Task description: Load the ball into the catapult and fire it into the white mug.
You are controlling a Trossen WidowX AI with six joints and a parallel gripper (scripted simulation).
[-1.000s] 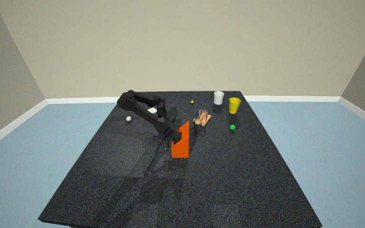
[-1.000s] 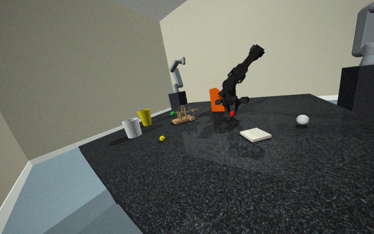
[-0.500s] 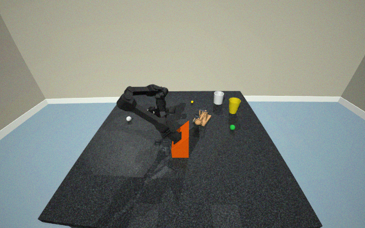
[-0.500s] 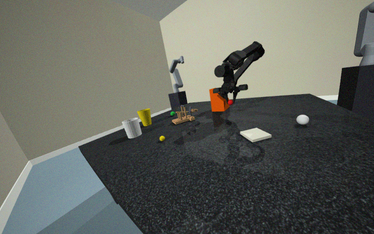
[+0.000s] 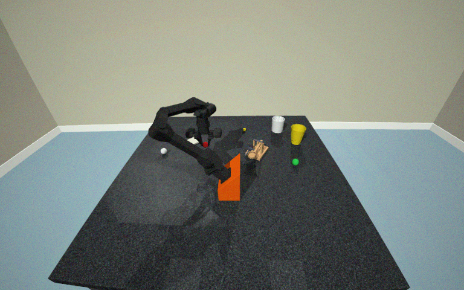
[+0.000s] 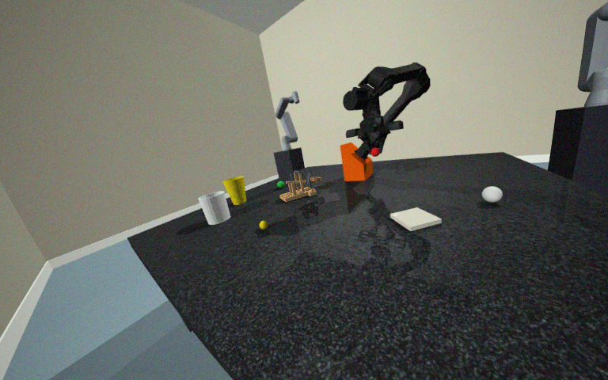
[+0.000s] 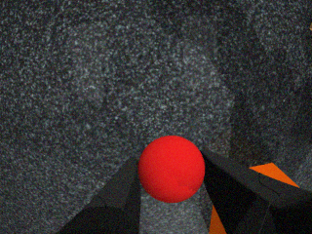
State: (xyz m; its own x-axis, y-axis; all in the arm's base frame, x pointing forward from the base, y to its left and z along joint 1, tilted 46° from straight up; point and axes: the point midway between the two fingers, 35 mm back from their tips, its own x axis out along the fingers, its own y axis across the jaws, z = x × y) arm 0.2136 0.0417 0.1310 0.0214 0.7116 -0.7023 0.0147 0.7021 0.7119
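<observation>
My gripper (image 5: 205, 143) (image 6: 374, 151) (image 7: 168, 162) is shut on the red ball (image 5: 205, 144) (image 6: 375, 152) (image 7: 172, 170) and holds it above the table. The ball sits between the two fingertips in the wrist view. The wooden catapult (image 5: 260, 150) (image 6: 298, 194) stands on the table to the right of my gripper in the top view. The white mug (image 5: 277, 124) (image 6: 214, 209) stands upright farther back, beyond the catapult in that view.
A yellow cup (image 5: 297, 133) (image 6: 235, 190) stands near the mug. A green ball (image 5: 295, 162) (image 6: 280, 184), a small yellow ball (image 5: 244, 129) (image 6: 264, 225), a white ball (image 5: 163, 150) (image 6: 492, 194) and a cream square block (image 5: 191, 141) (image 6: 415, 218) lie on the table. An orange block (image 5: 229, 193) (image 6: 353, 168) stands at the arm's base.
</observation>
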